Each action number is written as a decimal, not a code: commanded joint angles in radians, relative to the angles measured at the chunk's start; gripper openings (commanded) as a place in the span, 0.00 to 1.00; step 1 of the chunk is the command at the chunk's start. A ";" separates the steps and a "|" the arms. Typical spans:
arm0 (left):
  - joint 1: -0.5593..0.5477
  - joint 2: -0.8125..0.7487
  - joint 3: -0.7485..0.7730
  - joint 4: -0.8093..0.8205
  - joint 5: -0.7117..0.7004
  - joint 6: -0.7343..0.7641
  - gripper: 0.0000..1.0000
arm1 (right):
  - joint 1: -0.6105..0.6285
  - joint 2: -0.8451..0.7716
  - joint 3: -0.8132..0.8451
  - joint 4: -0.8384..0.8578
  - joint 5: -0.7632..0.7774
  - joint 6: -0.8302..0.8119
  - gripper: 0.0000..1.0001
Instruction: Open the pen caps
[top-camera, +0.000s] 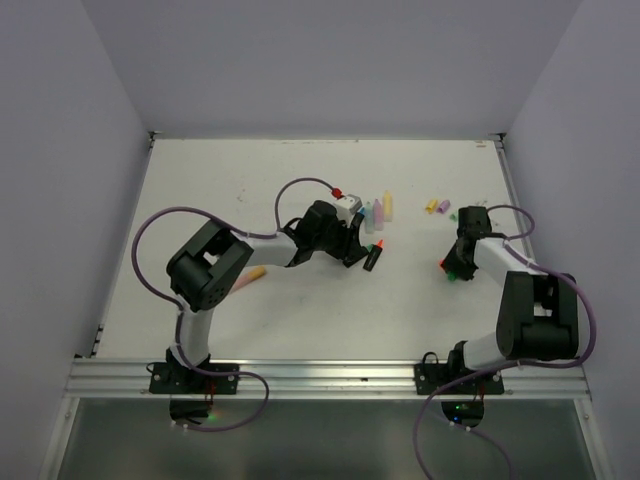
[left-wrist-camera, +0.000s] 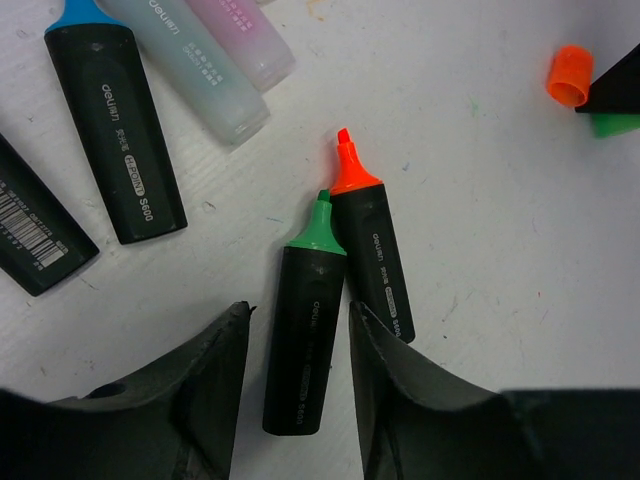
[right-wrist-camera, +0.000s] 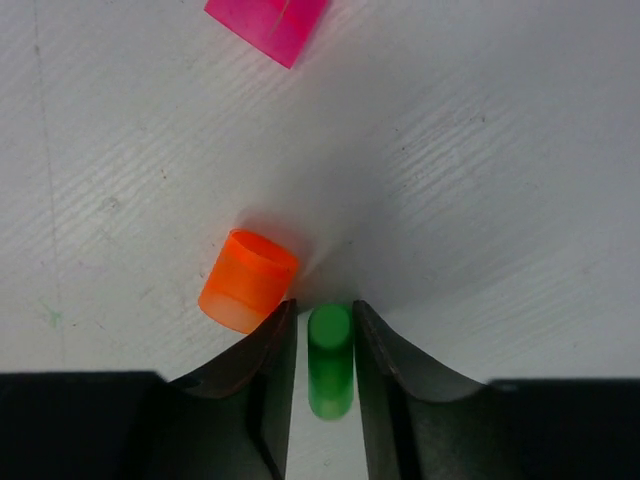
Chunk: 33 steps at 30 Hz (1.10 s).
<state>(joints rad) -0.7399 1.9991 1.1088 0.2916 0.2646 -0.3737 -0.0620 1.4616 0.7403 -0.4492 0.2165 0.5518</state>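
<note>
Straddling parts, both grippers loose.
Left gripper (left-wrist-camera: 300, 310) jaws apart around green-tipped pen (left-wrist-camera: 305, 340), which touches orange-tipped pen (left-wrist-camera: 372, 255); right gripper (right-wrist-camera: 324, 305) jaws slightly apart, green cap (right-wrist-camera: 329, 360) between them, orange cap (right-wrist-camera: 248, 280) just beside.

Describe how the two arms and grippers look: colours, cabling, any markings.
Both the left arm and right arm have white links with bulky black joint housings. A purple cable loops along each; the left one carries a red connector. The left gripper and right gripper have matt black tapering fingers. No markings legible.
</note>
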 joint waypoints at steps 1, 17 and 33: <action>0.002 -0.048 0.010 -0.006 -0.008 0.021 0.48 | -0.004 -0.006 0.010 0.037 -0.023 -0.023 0.37; 0.080 -0.773 -0.420 -0.089 -0.260 -0.270 1.00 | 0.257 -0.126 0.116 -0.031 0.113 -0.052 0.79; 0.158 -0.916 -0.368 -0.689 -0.783 -0.324 1.00 | 0.683 0.052 0.249 0.026 -0.028 -0.075 0.80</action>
<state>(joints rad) -0.6231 1.0847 0.7063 -0.2699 -0.3740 -0.6964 0.6003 1.5089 0.9627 -0.4492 0.2306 0.4812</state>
